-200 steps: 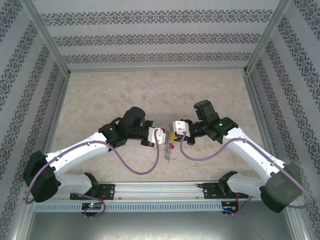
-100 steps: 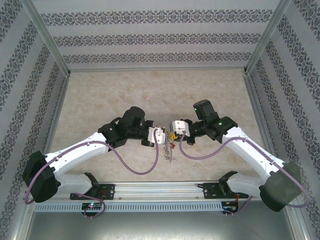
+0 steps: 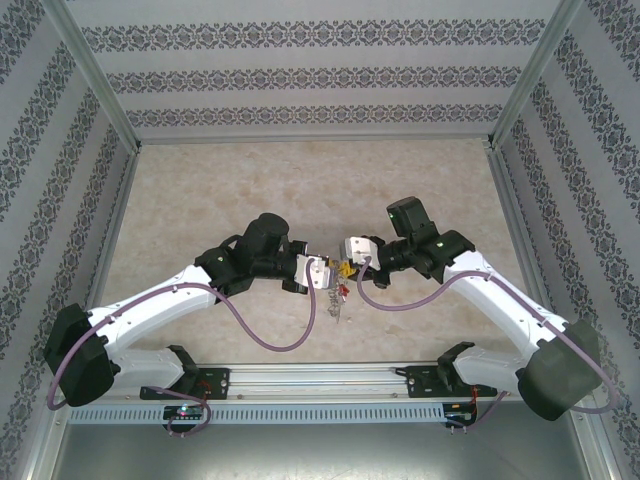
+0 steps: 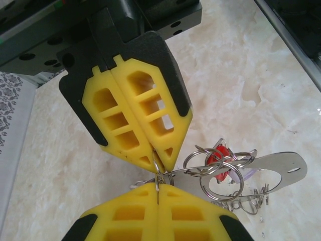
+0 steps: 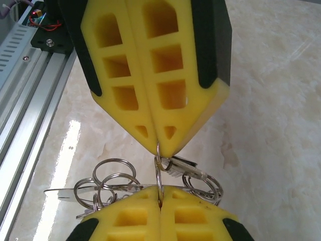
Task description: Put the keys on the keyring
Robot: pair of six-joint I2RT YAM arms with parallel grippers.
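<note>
1. A large, thin, silvery wire keyring hangs over the middle of a beige marble-patterned table, held between two white robot arms that meet tip to tip.
2. The loop carries small silvery split rings, a small red tag and a flat silvery plate with a long slot. They bunch together just beside the grippers; they hang clear of the table.
3. The left gripper has its yellow ribbed fingers pressed together, pinching the wire in the seam.
4. The right gripper, directly opposite, is likewise closed, clamping the same wire at its tip. A short length of wire spans the small gap between the two.
</note>
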